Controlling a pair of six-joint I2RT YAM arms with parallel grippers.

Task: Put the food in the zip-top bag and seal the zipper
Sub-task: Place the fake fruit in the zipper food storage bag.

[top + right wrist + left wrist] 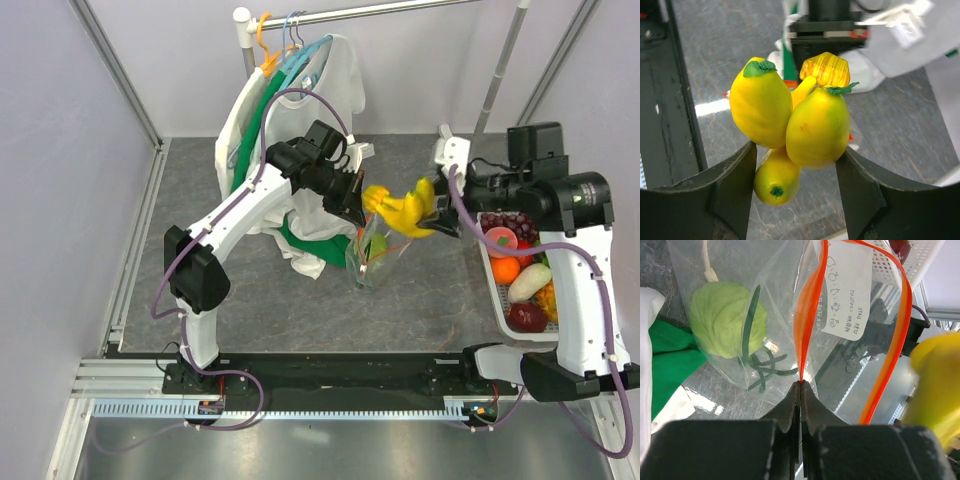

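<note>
The loading step is in hand, and sealing is some way off. The left gripper (800, 387) is shut tight on one side of the red-orange zipper (809, 315), pinching that strip and holding the clear bag (375, 262) up by it. The bag hangs below, and its lower part seems to rest on the grey table (300, 320). In the left wrist view the other side of the strip bows away to the right, so the mouth gapes. Inside lie a pale green cabbage (722, 317) and some green onions (760, 367). The right gripper (797, 165) has its jaws set wide around a bunch of yellow bananas (790, 120), clamped on both flanks and carried in the air. In the top view the bunch is just beside the bag's mouth, on its right and a little above it, not yet inside. More food sits in the white basket (492, 285) at the far right, well apart from the bag. The next move, as I judge it, calls for bringing the bananas over the gap between the two strips and lowering them through before letting go. The bunch is bulky and the mouth floppy — it could catch the free lip and push it shut, or drag the bag out of the left pinch.
</note>
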